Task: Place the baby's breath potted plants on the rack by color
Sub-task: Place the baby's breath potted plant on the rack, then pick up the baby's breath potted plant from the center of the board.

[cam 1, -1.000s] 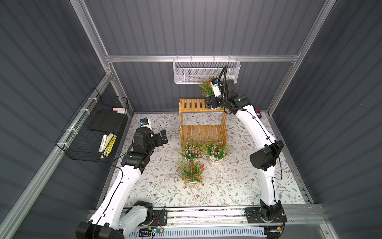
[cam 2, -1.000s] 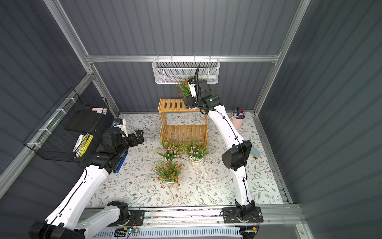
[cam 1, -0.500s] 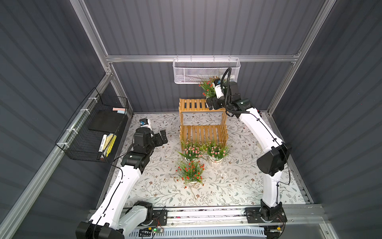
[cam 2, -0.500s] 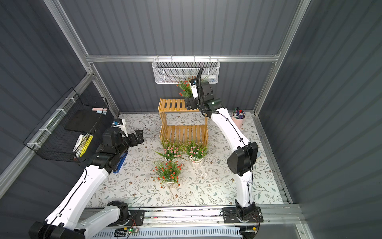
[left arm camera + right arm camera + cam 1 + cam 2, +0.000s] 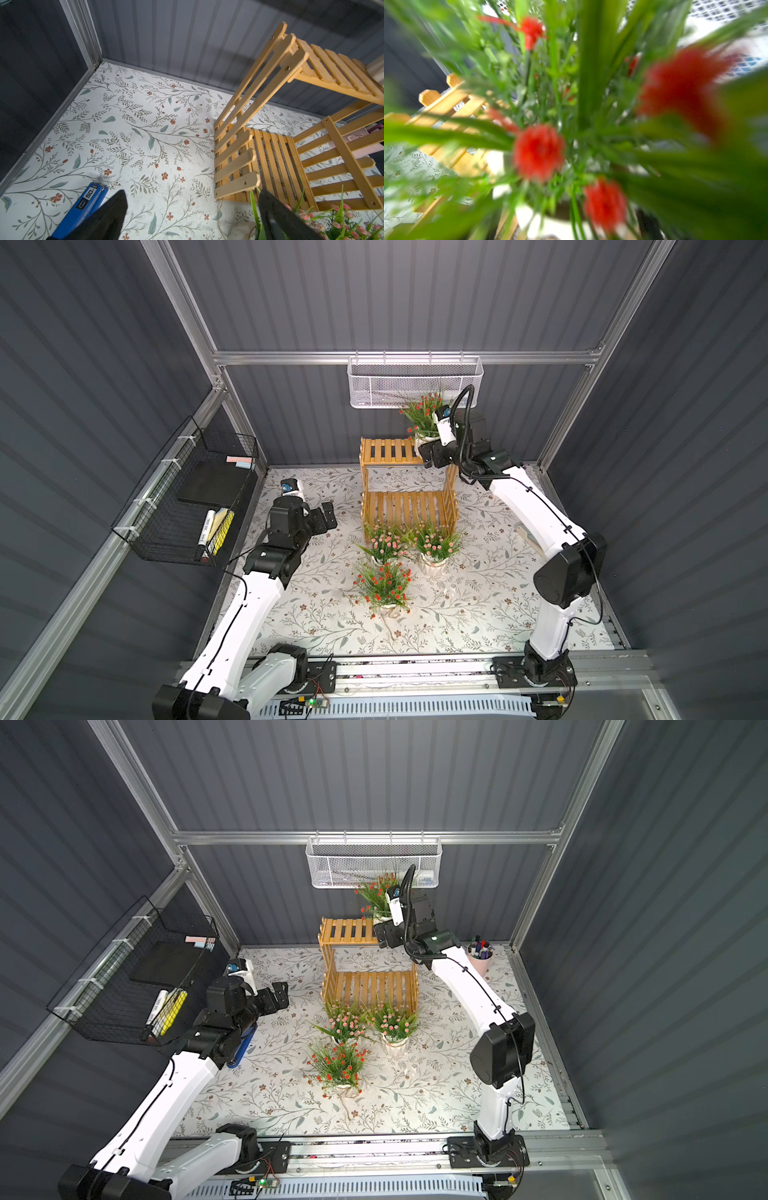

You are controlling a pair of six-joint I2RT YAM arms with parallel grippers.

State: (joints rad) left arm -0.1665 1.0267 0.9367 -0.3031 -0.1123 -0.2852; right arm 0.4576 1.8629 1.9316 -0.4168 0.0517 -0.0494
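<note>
My right gripper (image 5: 432, 454) (image 5: 388, 936) is shut on the white pot of a red-blossom baby's breath plant (image 5: 422, 416) (image 5: 376, 892) at the right end of the rack's top tier (image 5: 386, 450) (image 5: 347, 930). Whether the pot rests on the slats I cannot tell. In the right wrist view the plant's blurred foliage (image 5: 538, 151) fills the picture. Two pink-blossom plants (image 5: 384, 541) (image 5: 436, 541) stand on the mat before the lower tier (image 5: 407, 508). Another red one (image 5: 384, 583) stands nearer. My left gripper (image 5: 324, 518) (image 5: 192, 193) hangs open and empty left of the rack.
A white mesh basket (image 5: 415, 381) hangs on the back wall just above the held plant. A black wire basket (image 5: 187, 497) hangs on the left wall. A pink cup of pens (image 5: 480, 959) stands at the back right. A blue stapler (image 5: 83, 207) lies under my left arm.
The right arm's elbow has swung outward to the right and lower, while its gripper stayed with the red plant at the top tier's right end. The left arm has not moved.
</note>
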